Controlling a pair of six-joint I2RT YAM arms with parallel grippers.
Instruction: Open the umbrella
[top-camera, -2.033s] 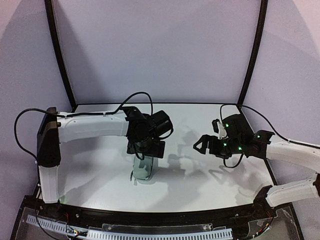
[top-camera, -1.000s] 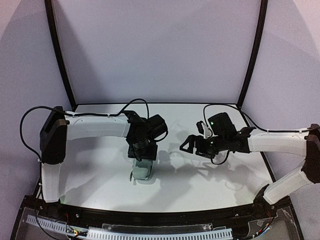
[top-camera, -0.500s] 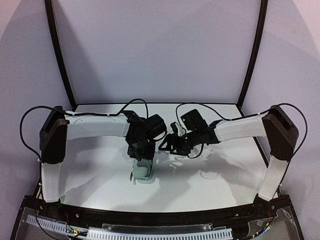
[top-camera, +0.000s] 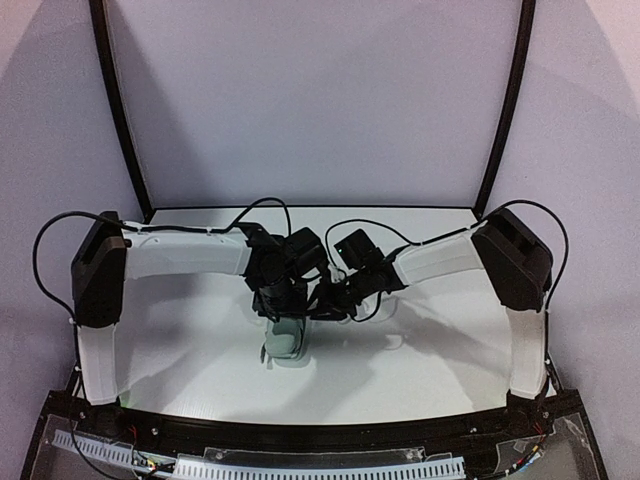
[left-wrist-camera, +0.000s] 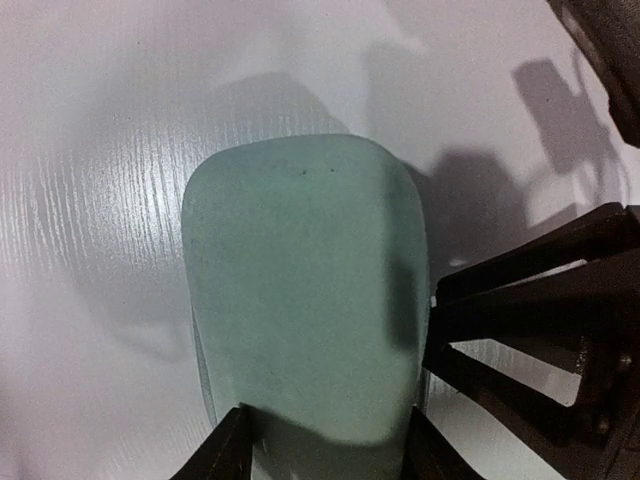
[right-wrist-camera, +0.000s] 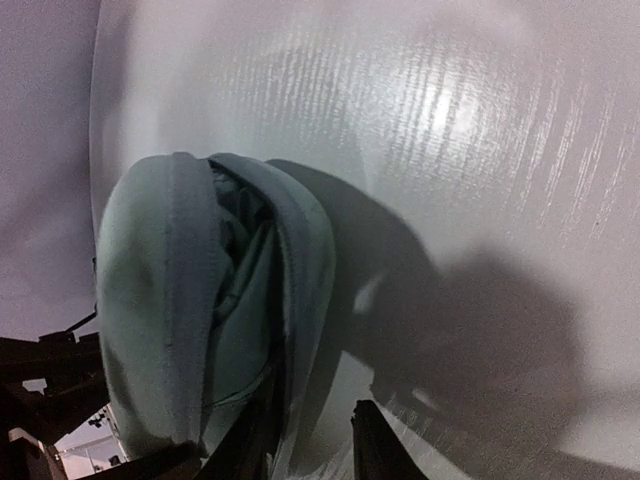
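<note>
Pale lilac walls (top-camera: 320, 100), framed by two curved black posts (top-camera: 118, 110), are seen behind a white wood-grain counter (top-camera: 430, 350). At the middle of this counter a pale mint oval two-shell hard case (top-camera: 285, 342) is found, and both arms are stretched inward to meet over it.

The left gripper (top-camera: 282, 314) is set down on the case from above. In the left wrist view its black fingers (left-wrist-camera: 232, 452) are pressed against the two flanks of the smooth shell, so the case is clamped between them.

The right gripper (top-camera: 322, 300) is brought in from the right, just beside the left one. In the right wrist view its fingers (right-wrist-camera: 374, 446) are held a narrow gap apart at the rim of the nearer shell. Whether that rim is actually pinched cannot be told.

The pale mint-green folding umbrella (right-wrist-camera: 240, 255) is tucked inside the case. Only its creased fabric is shown, in the slit between the two shells, which are parted a little along the seam. Dark shadows of both arms are cast on the counter around the case.
</note>
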